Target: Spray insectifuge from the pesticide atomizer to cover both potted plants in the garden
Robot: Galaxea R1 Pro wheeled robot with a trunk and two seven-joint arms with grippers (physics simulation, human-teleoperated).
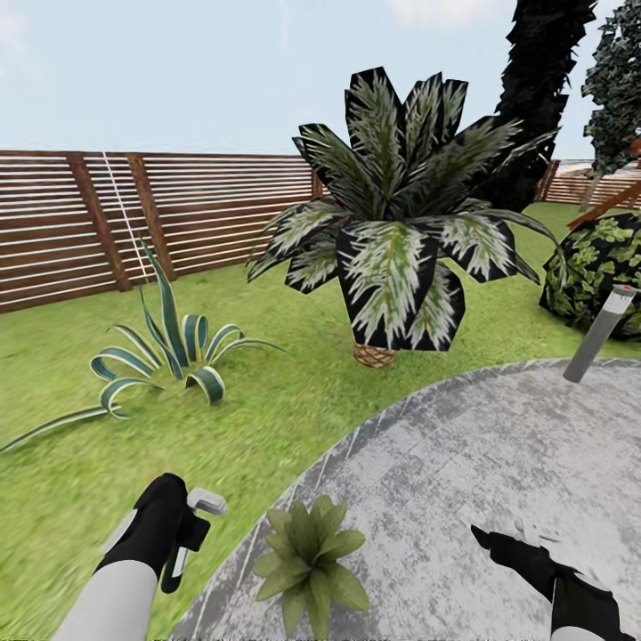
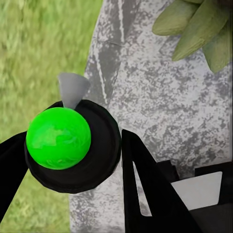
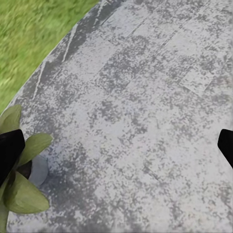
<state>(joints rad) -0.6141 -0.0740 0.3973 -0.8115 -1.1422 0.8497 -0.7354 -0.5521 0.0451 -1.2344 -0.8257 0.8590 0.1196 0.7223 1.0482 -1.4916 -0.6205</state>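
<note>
Pesticide atomizer point(image 1: 198, 509) | clamped between left fingers point(image 2: 150, 194) | right fingers point(image 3: 9, 153) spread apart

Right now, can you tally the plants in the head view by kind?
Small green rosette: 1, on the paving edge
Striped agave: 1
Big palm: 1
Leafy bush: 1
Dark trees: 2
Total: 6

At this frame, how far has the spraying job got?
Pickup looks done: the left claw holds the pesticide atomizer. In hand: it sits beside one potted plant at the edge of the paved patch. No spray is visible, so covering both plants remains. The right claw is open.
</note>
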